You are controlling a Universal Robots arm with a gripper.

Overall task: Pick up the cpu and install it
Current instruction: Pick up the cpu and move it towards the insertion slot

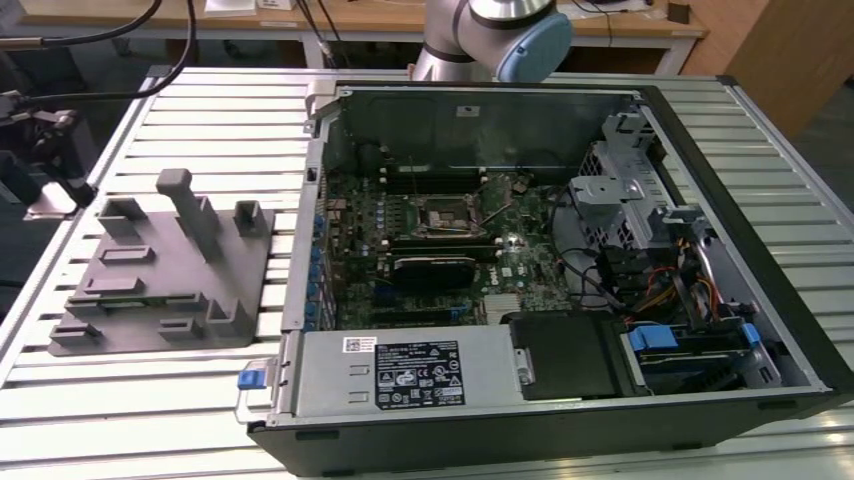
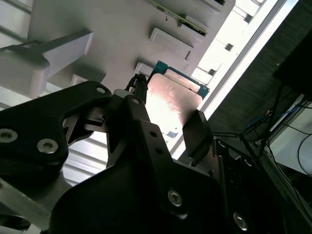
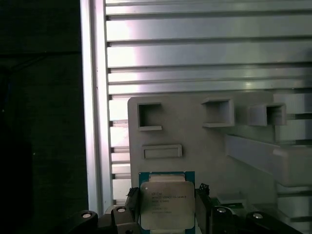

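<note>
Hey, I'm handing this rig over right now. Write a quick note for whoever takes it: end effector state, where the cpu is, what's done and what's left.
End effector: shut on the cpu, with a finger on each side in both wrist views.
cpu: in the grasp, apparently lifted clear of the grey fixture block behind it.
Socket: on the motherboard inside the open computer case, seen in the exterior view.
Done: cpu picked up.
Left: the install; the cpu is not yet at the socket.
</note>
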